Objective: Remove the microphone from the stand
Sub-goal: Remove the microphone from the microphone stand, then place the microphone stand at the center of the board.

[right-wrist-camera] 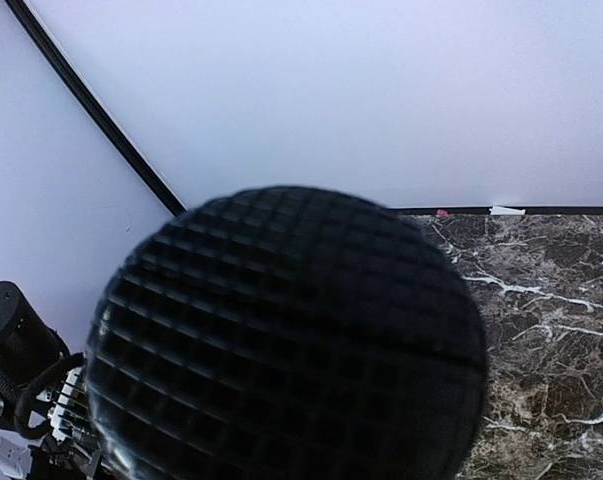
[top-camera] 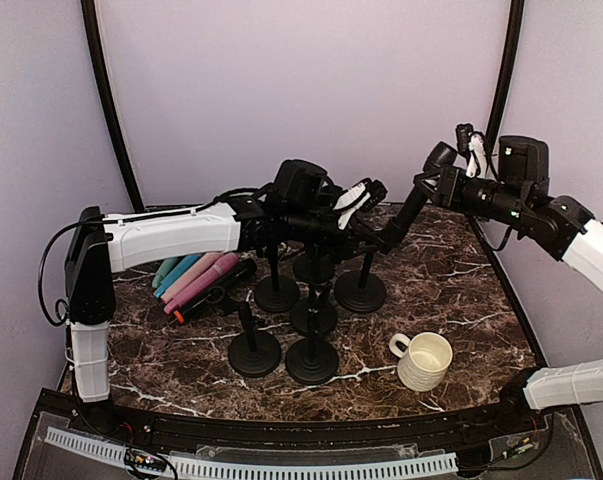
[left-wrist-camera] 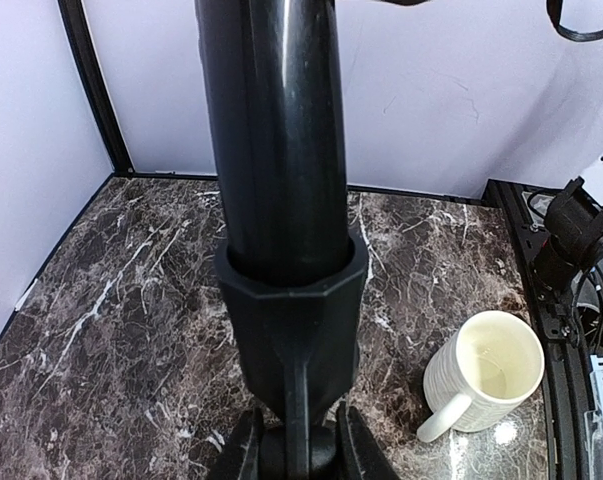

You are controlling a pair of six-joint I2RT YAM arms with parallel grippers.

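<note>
Marble table (top-camera: 461, 290), lilac walls behind. My left pincer (left-wrist-camera: 299, 452) is clamping narrow on the stand (top-camera: 361, 292) just under its clip (left-wrist-camera: 291, 300), steadying it, I judge, against the pull. My right pincer (top-camera: 436, 165) is gripping the mic (top-camera: 403, 213) near its head. The mic is sitting in the clip above the table's middle rear, its long axis slanting head-up toward the back right corner.

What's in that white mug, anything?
Empty. The white mug stands upright, and the left wrist view looks at a slant into its bare, pale inside.
</note>
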